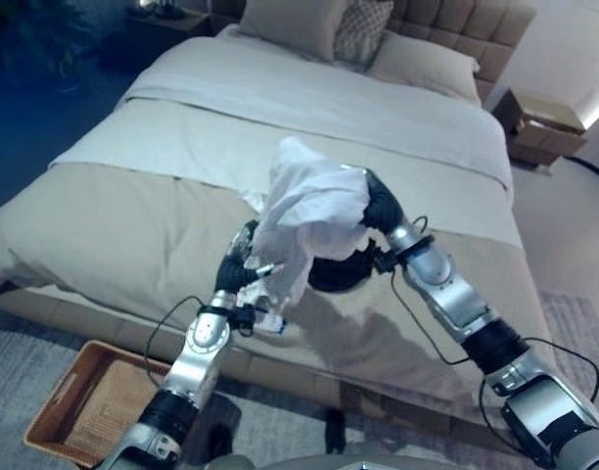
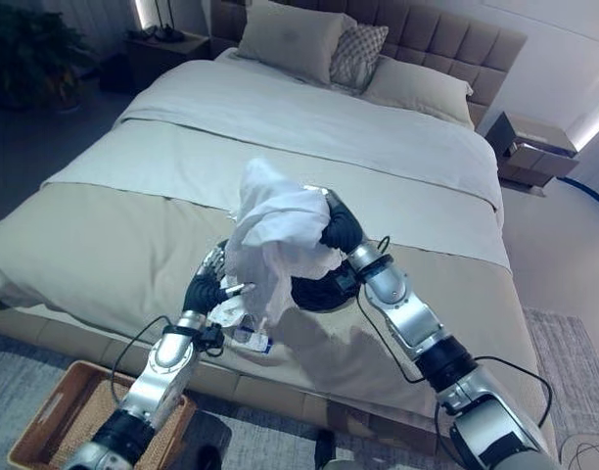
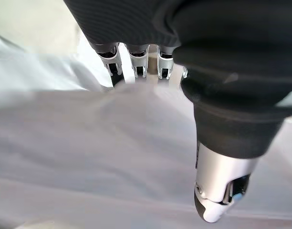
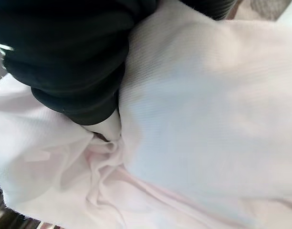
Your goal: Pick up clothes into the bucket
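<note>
Spanning dim bedroom, beige bed (image 1: 114, 235)

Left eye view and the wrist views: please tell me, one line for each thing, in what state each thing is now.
White cloth garment: lifted off the bed, bunched, hanging between the two hands.
Right hand: raised, gripping the garment's upper part.
Left hand: lower, against the garment's hanging edge; fingers spread wide open.
Woven brown basket: on the floor beside the bed, holding no clothes.
Beige bed cover: spread, lightly creased.
</note>
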### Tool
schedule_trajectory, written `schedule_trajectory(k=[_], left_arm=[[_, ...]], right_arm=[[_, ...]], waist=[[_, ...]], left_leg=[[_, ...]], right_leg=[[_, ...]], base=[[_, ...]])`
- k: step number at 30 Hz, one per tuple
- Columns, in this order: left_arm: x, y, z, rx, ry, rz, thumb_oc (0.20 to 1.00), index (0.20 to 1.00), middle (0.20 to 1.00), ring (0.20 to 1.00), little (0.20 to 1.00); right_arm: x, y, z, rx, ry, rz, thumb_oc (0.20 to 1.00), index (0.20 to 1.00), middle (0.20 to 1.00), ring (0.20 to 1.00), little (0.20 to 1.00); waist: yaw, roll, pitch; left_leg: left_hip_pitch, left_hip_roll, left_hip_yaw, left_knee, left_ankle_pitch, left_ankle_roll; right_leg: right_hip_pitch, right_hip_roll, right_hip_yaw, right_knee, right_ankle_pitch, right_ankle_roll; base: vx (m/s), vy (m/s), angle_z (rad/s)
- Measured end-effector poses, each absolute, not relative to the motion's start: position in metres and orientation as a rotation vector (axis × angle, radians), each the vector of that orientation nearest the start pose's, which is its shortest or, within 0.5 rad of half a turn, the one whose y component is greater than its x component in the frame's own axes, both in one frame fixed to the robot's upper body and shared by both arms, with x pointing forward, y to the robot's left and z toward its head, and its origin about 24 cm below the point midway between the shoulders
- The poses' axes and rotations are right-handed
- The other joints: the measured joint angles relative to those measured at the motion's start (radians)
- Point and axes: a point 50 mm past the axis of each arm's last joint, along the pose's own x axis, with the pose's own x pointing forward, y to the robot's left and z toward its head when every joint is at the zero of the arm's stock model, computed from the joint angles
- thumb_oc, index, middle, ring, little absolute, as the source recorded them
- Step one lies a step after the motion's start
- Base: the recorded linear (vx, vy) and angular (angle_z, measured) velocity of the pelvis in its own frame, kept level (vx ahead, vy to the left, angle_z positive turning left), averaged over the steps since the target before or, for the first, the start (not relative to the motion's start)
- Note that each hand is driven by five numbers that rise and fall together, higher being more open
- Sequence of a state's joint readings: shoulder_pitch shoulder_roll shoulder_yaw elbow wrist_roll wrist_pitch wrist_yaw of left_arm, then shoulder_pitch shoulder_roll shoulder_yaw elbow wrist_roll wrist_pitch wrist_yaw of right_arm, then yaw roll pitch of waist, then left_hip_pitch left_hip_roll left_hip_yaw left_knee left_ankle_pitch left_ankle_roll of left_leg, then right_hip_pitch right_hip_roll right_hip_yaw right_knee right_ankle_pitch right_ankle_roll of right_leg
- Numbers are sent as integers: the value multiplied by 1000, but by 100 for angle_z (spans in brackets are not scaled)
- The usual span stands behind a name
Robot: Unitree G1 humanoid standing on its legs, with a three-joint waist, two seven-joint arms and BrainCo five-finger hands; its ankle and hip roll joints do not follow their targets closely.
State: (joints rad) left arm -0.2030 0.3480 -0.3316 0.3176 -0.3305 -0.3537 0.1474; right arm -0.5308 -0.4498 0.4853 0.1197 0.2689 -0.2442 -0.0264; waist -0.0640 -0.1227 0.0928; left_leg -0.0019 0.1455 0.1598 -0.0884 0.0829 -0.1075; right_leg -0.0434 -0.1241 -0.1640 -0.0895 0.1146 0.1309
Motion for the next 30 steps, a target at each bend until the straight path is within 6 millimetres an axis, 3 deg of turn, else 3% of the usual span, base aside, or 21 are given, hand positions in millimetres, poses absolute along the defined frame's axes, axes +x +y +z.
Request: schedule_trajectory(k=[7, 17, 22, 23, 24, 25, 30], left_arm=[[301, 134, 76, 33, -254, -160, 1000, 1000, 1000, 1000, 1000], [302, 113, 80, -9, -269, -176, 1000, 1000, 1000, 1000, 1000], [302, 92, 83, -8, -272, -300, 1000, 1000, 1000, 1000, 1000], [302, 91, 82, -19, -263, -307, 658, 658, 658, 658, 658], [302, 91, 79, -34, -248, -318, 473, 473, 473, 473, 473], [301, 90, 77, -57, -234, -336, 200, 200, 200, 200, 200], [301, 91, 75, -85, -211, -369, 200, 200, 200, 200, 200]], right_arm=[[312, -87, 156, -228, -480, 546, 200, 200, 200, 200, 200], [311, -84, 155, -178, -459, 584, 200, 200, 200, 200, 200], [311, -85, 155, -164, -454, 592, 200, 200, 200, 200, 200], [311, -84, 155, -165, -453, 594, 200, 200, 200, 200, 200], [311, -85, 154, -172, -449, 597, 200, 200, 200, 200, 200], [311, -85, 153, -176, -443, 599, 200, 200, 200, 200, 200], [310, -83, 150, -171, -423, 623, 200, 200, 200, 200, 200]], waist=[[-7, 5, -33], [-31, 13, -48], [-38, 25, -55], [-38, 27, -56], [-38, 28, -57], [-37, 29, -56], [-39, 30, -57]], left_leg=[[16, -4, 0, 0, 1, 1], [30, -7, 3, 0, 2, 0], [31, -7, 5, 0, -1, 4], [31, -7, 5, 0, -1, 4], [32, -7, 5, 0, -1, 4], [32, -7, 5, 0, -1, 4], [33, -7, 7, 0, -1, 5]], right_leg=[[15, -4, -4, 0, 3, -3], [28, -6, -2, 0, 2, -3], [28, -7, 0, 0, 2, -3], [28, -7, 0, 0, 2, -3], [28, -7, 0, 0, 2, -3], [28, -6, 2, 0, 2, -3], [29, -7, 4, 0, 2, -3]], base=[[0, 0, 0], [0, 0, 0], [0, 0, 0], [0, 0, 0], [0, 0, 0], [0, 0, 0], [0, 0, 0]])
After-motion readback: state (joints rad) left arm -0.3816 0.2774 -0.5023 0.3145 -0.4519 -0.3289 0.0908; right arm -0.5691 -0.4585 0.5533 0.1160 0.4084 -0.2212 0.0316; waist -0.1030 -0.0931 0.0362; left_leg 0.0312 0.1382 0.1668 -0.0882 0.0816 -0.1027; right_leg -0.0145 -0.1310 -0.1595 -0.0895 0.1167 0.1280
